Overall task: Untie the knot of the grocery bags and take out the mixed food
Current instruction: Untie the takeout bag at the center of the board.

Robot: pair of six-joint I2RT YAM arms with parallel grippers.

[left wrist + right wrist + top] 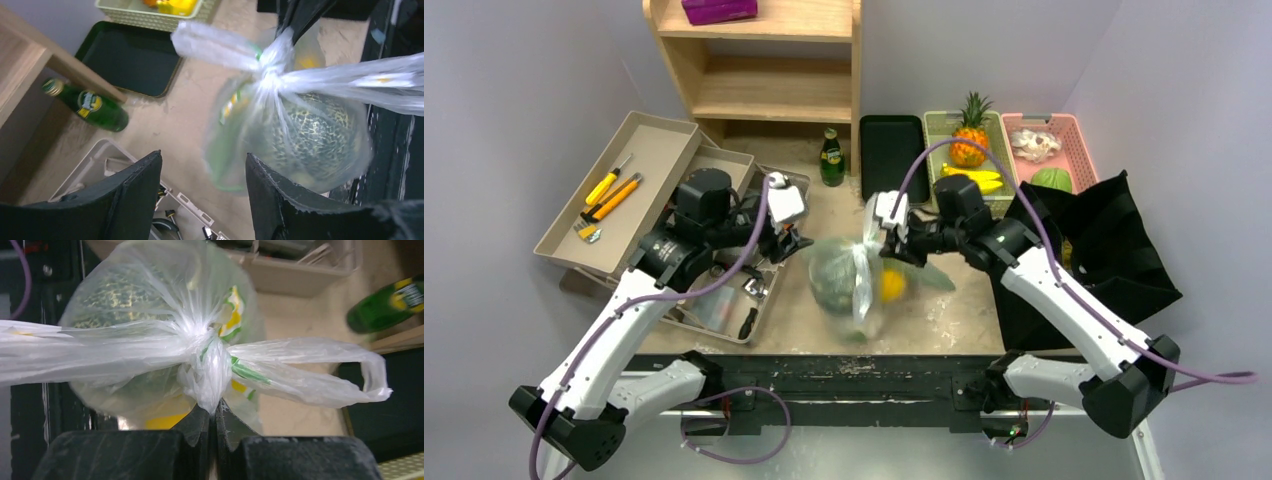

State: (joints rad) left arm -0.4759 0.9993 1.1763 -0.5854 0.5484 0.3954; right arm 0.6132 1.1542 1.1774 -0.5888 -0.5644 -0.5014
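The right tool [214, 412] is closed on the knot [206, 365] of the see-through plastic bag [125, 305], with the twisted film pinched between the pressed-together fingertips. The body of the bag is found just beyond those tips. A netted green melon [112, 295] is seen through the film on the far side of the knot, and a yellow fruit [165, 421] is seen close against the fingers. The two handle loops are drawn out sideways from the knot, one to each side of the tool. The left tool [202, 157] is held partly open, with nothing between its fingers. The bag is found ahead of it, past the fingertips and apart from them, with the knot higher up. The bag is thus flanked by the two tools. Its lower part is blurred, so whether it rests on the table [165, 115] cannot be told. The black cloth bag [1104, 250] is spread behind the right tool, beside its arm and well apart from the left tool. A green bottle [95, 105] is seen beyond the left tool, apart from its fingers.
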